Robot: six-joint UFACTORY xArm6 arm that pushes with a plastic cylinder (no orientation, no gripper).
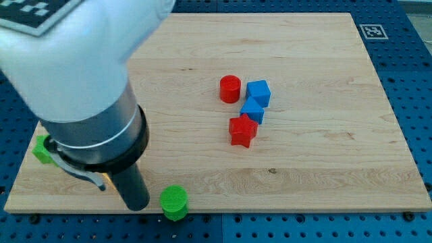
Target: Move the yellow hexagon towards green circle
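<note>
One view only, and my arm fills its left side. My tip point(137, 206) rests near the bottom edge of the wooden board point(304, 182). It is a bare rod, with nothing to spread or pinch, and it holds nothing.

Just to the view's right of my tip, close but apart from it, stands the green circle point(174, 202). On the other side, just to the view's left of the rod and a little above, a small yellow sliver point(104, 181) peeks out from under the arm. I take it to be the yellow hexagon, though its shape is hidden.

Further left of my tip sits another green block point(43, 150), half covered. Well up and to the right lie a red cylinder point(230, 88), a blue cube, a blue triangle and a red star point(242, 131).

My tip seems to stand between hexagon and circle, so a good push means first going round to the yellow piece's far left side. Then press rightward through its middle, slowly, stopping short of knocking the circle off the edge.
</note>
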